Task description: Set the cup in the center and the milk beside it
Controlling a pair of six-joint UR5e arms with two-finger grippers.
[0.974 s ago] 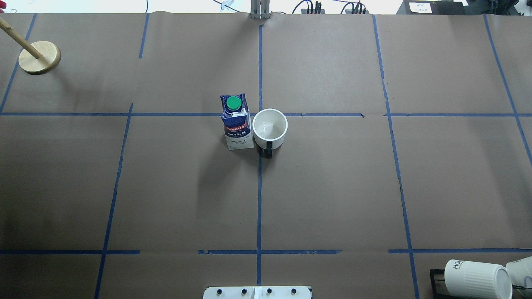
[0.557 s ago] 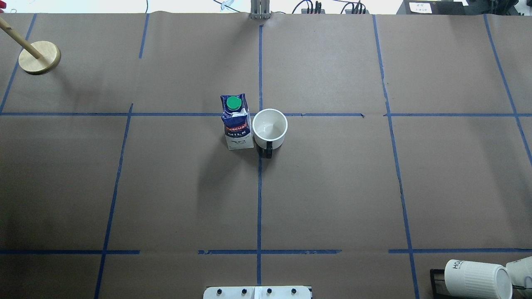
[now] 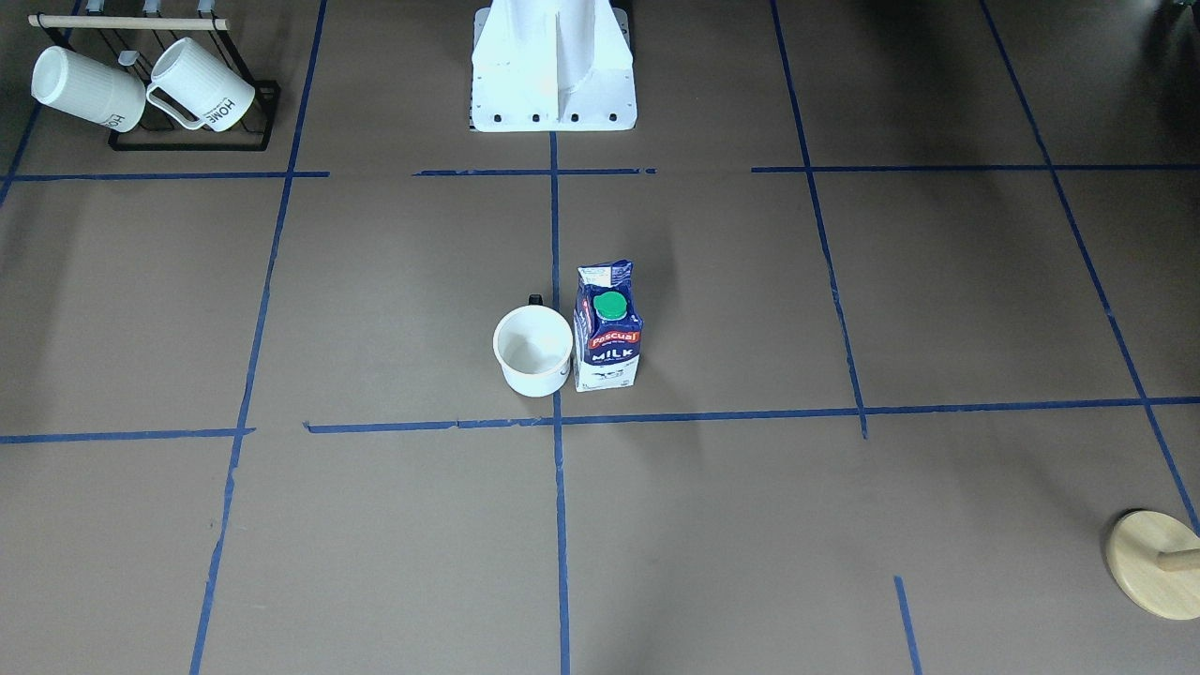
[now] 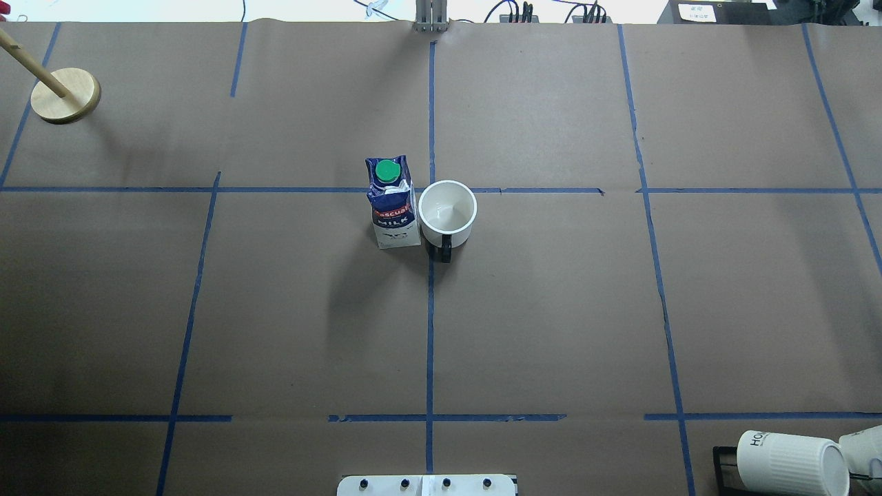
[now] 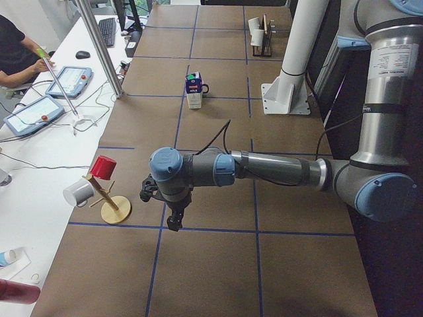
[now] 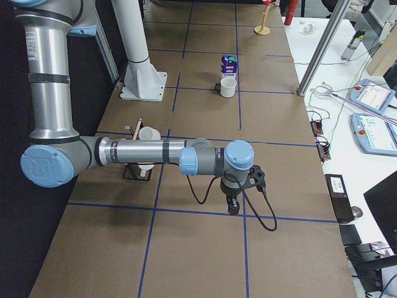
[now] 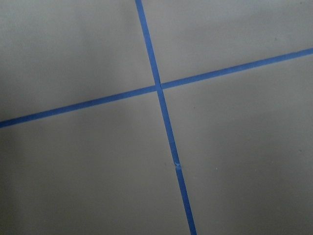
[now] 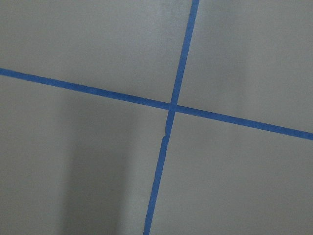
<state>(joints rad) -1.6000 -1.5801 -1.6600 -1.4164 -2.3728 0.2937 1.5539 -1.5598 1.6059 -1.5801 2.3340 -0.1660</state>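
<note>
Nothing has moved since a second ago: cup, carton and rack sit on the same spots in the overhead view.

Near edge: white robot base plate on the brown-paper tabletop. Near right corner: two ribbed white "HOME" mugs hang tilted on a black wire rack.

Left gripper points down, well above a blue tape line, near the table's left end. Right gripper has the same pose toward the right end, past the rack. Both show only in the side views, with the fingers open. Wrist cams show only tape crossings on brown paper.

Mid-table: small smooth white cup with black handle, upright on the middle tape line, just robot-side of the center crossing, handle toward the robot. Dark blue gable-top milk carton with green round cap stands upright just beside it, on the robot's left; can't tell if they touch.

Far left corner: round wooden stand.
</note>
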